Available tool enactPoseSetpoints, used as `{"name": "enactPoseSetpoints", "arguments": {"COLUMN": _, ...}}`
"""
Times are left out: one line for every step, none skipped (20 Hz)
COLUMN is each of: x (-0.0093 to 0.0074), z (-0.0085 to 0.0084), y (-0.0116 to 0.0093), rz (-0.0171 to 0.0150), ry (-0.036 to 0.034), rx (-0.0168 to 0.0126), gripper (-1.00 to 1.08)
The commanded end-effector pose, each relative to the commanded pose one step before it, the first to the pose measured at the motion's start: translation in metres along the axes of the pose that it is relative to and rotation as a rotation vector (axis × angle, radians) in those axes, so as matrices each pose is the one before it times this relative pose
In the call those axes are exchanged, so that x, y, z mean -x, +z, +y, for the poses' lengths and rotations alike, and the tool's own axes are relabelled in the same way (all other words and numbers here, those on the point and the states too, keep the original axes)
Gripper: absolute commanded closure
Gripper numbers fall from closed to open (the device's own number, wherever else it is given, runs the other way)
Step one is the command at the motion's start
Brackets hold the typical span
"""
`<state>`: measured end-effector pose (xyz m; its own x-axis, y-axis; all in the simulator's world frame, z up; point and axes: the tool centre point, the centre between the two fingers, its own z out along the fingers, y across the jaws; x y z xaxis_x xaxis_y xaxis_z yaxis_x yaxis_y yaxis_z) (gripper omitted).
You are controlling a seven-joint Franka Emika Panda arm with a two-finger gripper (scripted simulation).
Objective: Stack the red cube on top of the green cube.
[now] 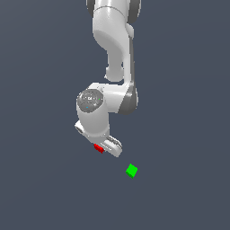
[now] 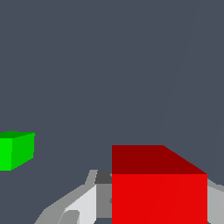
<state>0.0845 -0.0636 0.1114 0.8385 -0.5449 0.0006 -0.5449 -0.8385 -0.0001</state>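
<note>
- We see the Panda arm (image 1: 114, 54) bent down over a plain dark floor (image 1: 45, 193), with the gripper (image 1: 102, 148) low at the exterior view's centre.
- The red cube (image 1: 99, 148) sits right at the gripper's tip; only a sliver shows there, the rest is hidden by the hand body.
- The wrist view fills in the gap: the red cube (image 2: 159, 192) is huge in frame, right in front of the camera, with grey finger (image 2: 81, 203) parts flanking it on both sides.
- Jaws: narrow, set either side of the red cube. We judge they are gripping it, though actual pad contact is not visible.
- We cannot tell from either view whether the red cube is lifted or resting on the floor.
- The green cube (image 1: 131, 170) lies free on the floor, near the gripper but apart, toward the exterior view's right and a bit nearer the camera.
- In the wrist view the green cube (image 2: 16, 150) is small, cut by the frame edge, off to one side of the red one, nothing on top of it.
- Our guess on why: the gripper is held low with the cube between the fingers to carry it across to the green one.
- Stack not yet done; next needs a lift, then a sideways move over the green cube.
</note>
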Motion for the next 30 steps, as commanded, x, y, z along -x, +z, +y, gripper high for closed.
{"name": "enactPoseSetpoints", "arguments": {"x": 0.00116, "z": -0.01378, "y": 0.00407, "rz": -0.00017, "ry": -0.00083, "rx": -0.00073, "gripper": 1.08}}
{"name": "enactPoseSetpoints", "arguments": {"x": 0.00041, "z": -0.00616, "y": 0.00193, "rz": 0.0, "ry": 0.0, "rx": 0.0, "gripper": 1.08}}
{"name": "enactPoseSetpoints", "arguments": {"x": 0.00042, "z": -0.00647, "y": 0.00203, "rz": 0.0, "ry": 0.0, "rx": 0.0, "gripper": 1.08}}
{"name": "enactPoseSetpoints", "arguments": {"x": 0.00042, "z": -0.00673, "y": 0.00211, "rz": 0.0, "ry": 0.0, "rx": 0.0, "gripper": 1.08}}
{"name": "enactPoseSetpoints", "arguments": {"x": 0.00042, "z": -0.00696, "y": 0.00218, "rz": 0.0, "ry": 0.0, "rx": 0.0, "gripper": 1.08}}
{"name": "enactPoseSetpoints", "arguments": {"x": 0.00041, "z": -0.00715, "y": 0.00223, "rz": 0.0, "ry": 0.0, "rx": 0.0, "gripper": 1.08}}
{"name": "enactPoseSetpoints", "arguments": {"x": 0.00033, "z": -0.00722, "y": 0.00247, "rz": -0.00043, "ry": 0.0001, "rx": -0.0002, "gripper": 1.08}}
{"name": "enactPoseSetpoints", "arguments": {"x": 0.00039, "z": -0.00741, "y": 0.00231, "rz": 0.0, "ry": 0.0, "rx": 0.0, "gripper": 1.08}}
{"name": "enactPoseSetpoints", "arguments": {"x": 0.00038, "z": -0.00749, "y": 0.00233, "rz": 0.0, "ry": 0.0, "rx": 0.0, "gripper": 1.08}}
{"name": "enactPoseSetpoints", "arguments": {"x": 0.00035, "z": -0.00752, "y": 0.00233, "rz": 0.0, "ry": 0.0, "rx": 0.0, "gripper": 1.08}}
{"name": "enactPoseSetpoints", "arguments": {"x": 0.00032, "z": -0.00725, "y": 0.00224, "rz": 0.0, "ry": 0.0, "rx": 0.0, "gripper": 1.08}}
{"name": "enactPoseSetpoints", "arguments": {"x": 0.00028, "z": -0.00691, "y": 0.00214, "rz": 0.0, "ry": 0.0, "rx": 0.0, "gripper": 1.08}}
{"name": "enactPoseSetpoints", "arguments": {"x": 0.00025, "z": -0.00659, "y": 0.00203, "rz": 0.0, "ry": 0.0, "rx": 0.0, "gripper": 1.08}}
{"name": "enactPoseSetpoints", "arguments": {"x": 0.00021, "z": -0.00629, "y": 0.00193, "rz": 0.0, "ry": 0.0, "rx": 0.0, "gripper": 1.08}}
{"name": "enactPoseSetpoints", "arguments": {"x": 0.00018, "z": -0.006, "y": 0.00184, "rz": 0.0, "ry": 0.0, "rx": 0.0, "gripper": 1.08}}
{"name": "enactPoseSetpoints", "arguments": {"x": 0.00015, "z": -0.00572, "y": 0.00175, "rz": 0.0, "ry": 0.0, "rx": 0.0, "gripper": 1.08}}
{"name": "enactPoseSetpoints", "arguments": {"x": 0.00012, "z": -0.0054, "y": 0.00165, "rz": 0.0, "ry": 0.0, "rx": 0.0, "gripper": 1.08}}
{"name": "enactPoseSetpoints", "arguments": {"x": 0.00009, "z": -0.00491, "y": 0.00149, "rz": 0.0, "ry": 0.0, "rx": 0.0, "gripper": 1.08}}
{"name": "enactPoseSetpoints", "arguments": {"x": 0.00006, "z": -0.00444, "y": 0.00134, "rz": 0.0, "ry": 0.0, "rx": 0.0, "gripper": 1.08}}
{"name": "enactPoseSetpoints", "arguments": {"x": 0.00004, "z": -0.004, "y": 0.00121, "rz": 0.0, "ry": 0.0, "rx": 0.0, "gripper": 1.08}}
{"name": "enactPoseSetpoints", "arguments": {"x": 0.00002, "z": -0.0036, "y": 0.00108, "rz": 0.0, "ry": 0.0, "rx": 0.0, "gripper": 1.08}}
{"name": "enactPoseSetpoints", "arguments": {"x": 0.0, "z": -0.00323, "y": 0.00097, "rz": 0.0, "ry": 0.0, "rx": 0.0, "gripper": 1.08}}
{"name": "enactPoseSetpoints", "arguments": {"x": -0.00002, "z": -0.00289, "y": 0.00086, "rz": 0.0, "ry": 0.0, "rx": 0.0, "gripper": 1.08}}
{"name": "enactPoseSetpoints", "arguments": {"x": 0.00007, "z": -0.00276, "y": 0.00117, "rz": -0.00019, "ry": -0.00024, "rx": 0.00062, "gripper": 1.08}}
{"name": "enactPoseSetpoints", "arguments": {"x": -0.00004, "z": -0.00228, "y": 0.00067, "rz": 0.0, "ry": 0.0, "rx": 0.0, "gripper": 1.08}}
{"name": "enactPoseSetpoints", "arguments": {"x": -0.00005, "z": -0.00201, "y": 0.00059, "rz": 0.0, "ry": 0.0, "rx": 0.0, "gripper": 1.08}}
{"name": "enactPoseSetpoints", "arguments": {"x": -0.00005, "z": -0.00176, "y": 0.00052, "rz": 0.0, "ry": 0.0, "rx": 0.0, "gripper": 1.08}}
{"name": "enactPoseSetpoints", "arguments": {"x": -0.00005, "z": -0.00153, "y": 0.00045, "rz": 0.0, "ry": 0.0, "rx": 0.0, "gripper": 1.08}}
{"name": "enactPoseSetpoints", "arguments": {"x": -0.00005, "z": -0.00131, "y": 0.00038, "rz": 0.0, "ry": 0.0, "rx": 0.0, "gripper": 1.08}}
{"name": "enactPoseSetpoints", "arguments": {"x": -0.00005, "z": -0.00111, "y": 0.00032, "rz": 0.0, "ry": 0.0, "rx": 0.0, "gripper": 1.08}}
